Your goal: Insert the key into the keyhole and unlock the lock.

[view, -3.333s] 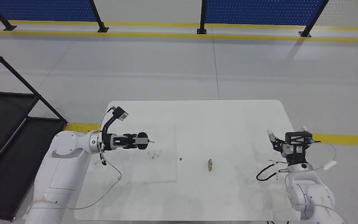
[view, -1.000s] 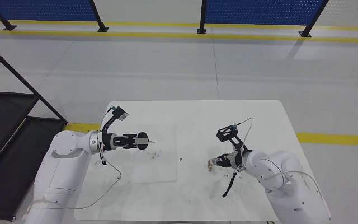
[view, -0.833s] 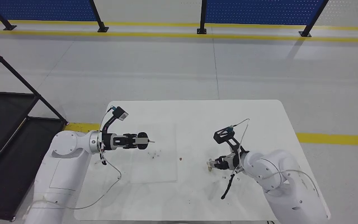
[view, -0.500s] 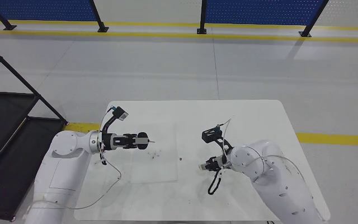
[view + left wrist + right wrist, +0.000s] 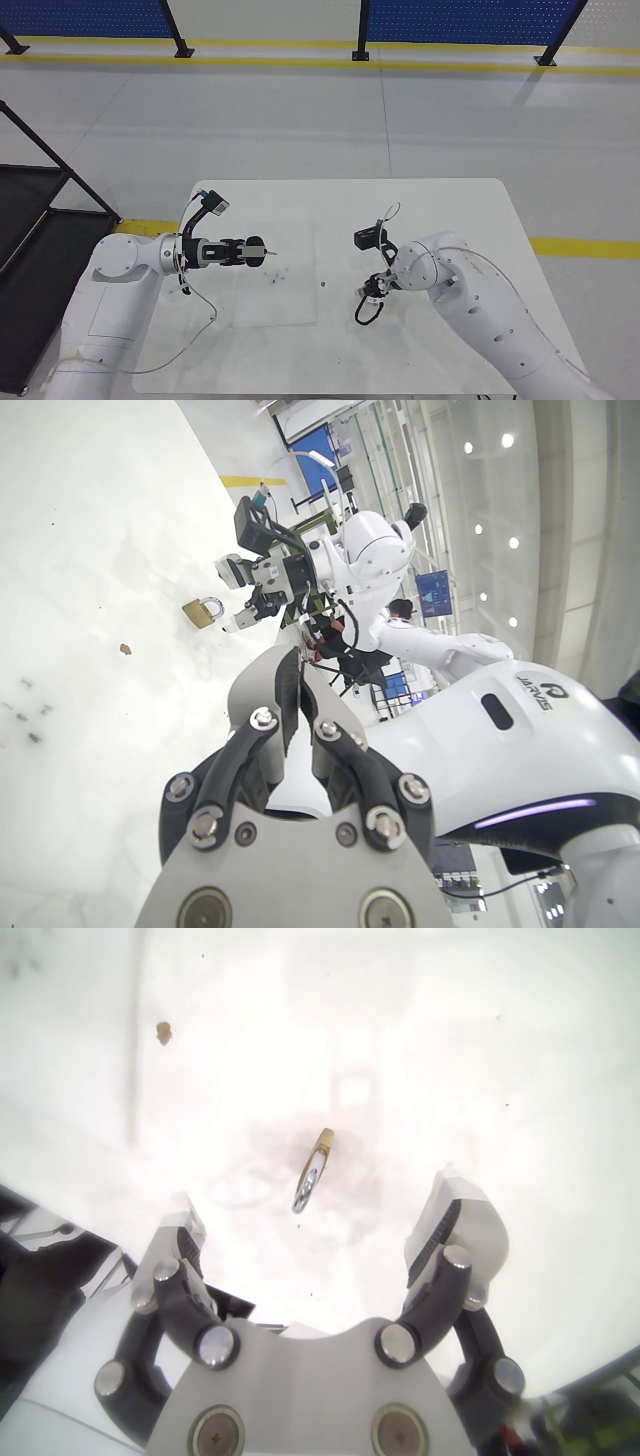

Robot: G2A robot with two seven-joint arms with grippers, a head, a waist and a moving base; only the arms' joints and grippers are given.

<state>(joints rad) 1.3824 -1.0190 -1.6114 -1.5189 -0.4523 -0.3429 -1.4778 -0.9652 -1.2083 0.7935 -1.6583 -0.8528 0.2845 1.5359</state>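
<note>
A brass padlock [image 5: 200, 612] with a silver shackle lies on the white table [image 5: 450, 210] near its middle. In the right wrist view the padlock [image 5: 315, 1163] appears edge-on, just ahead of and between the fingertips. My right gripper [image 5: 315, 1198] is open and hovers close over it, touching nothing; it also shows in the top view [image 5: 367, 291] and the left wrist view [image 5: 227, 597]. My left gripper [image 5: 262, 252] hangs over the table's left part, shut, with a thin metal tip, apparently the key [image 5: 271, 253], sticking out toward the lock. Its shut fingers [image 5: 287, 680] hide the rest.
A small brown speck [image 5: 322, 285] lies between the two grippers, and several dark specks [image 5: 278, 275] sit near the left gripper. A black cable loop [image 5: 362, 312] hangs under the right wrist. The table's far and right parts are bare.
The right arm has swung from the table's right edge to the middle and brought its open gripper over the padlock. The left arm has kept still.
</note>
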